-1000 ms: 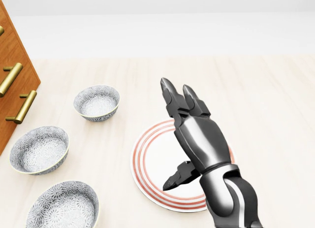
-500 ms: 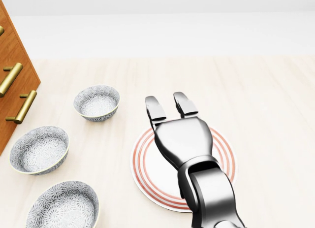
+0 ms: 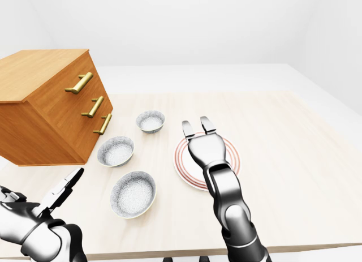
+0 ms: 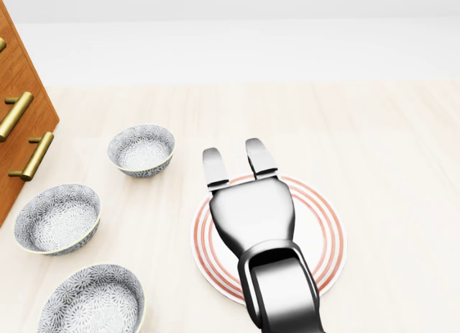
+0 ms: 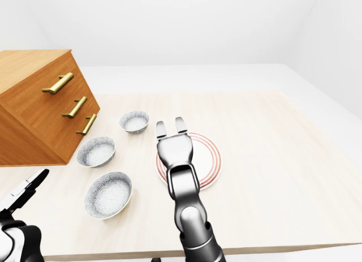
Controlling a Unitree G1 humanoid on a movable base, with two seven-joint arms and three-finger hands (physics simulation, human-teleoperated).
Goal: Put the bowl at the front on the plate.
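Hovering over plate [image 4: 323, 232]: right robot hand [image 4: 241, 167], flat, fingers extended.

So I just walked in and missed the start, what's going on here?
A humanoid robot is holding its right hand flat and open over a red-ringed plate on a pale table. Three patterned bowls sit untouched in a row to the plate's left, beside a wooden drawer chest. The left hand hangs open at the table's near edge.
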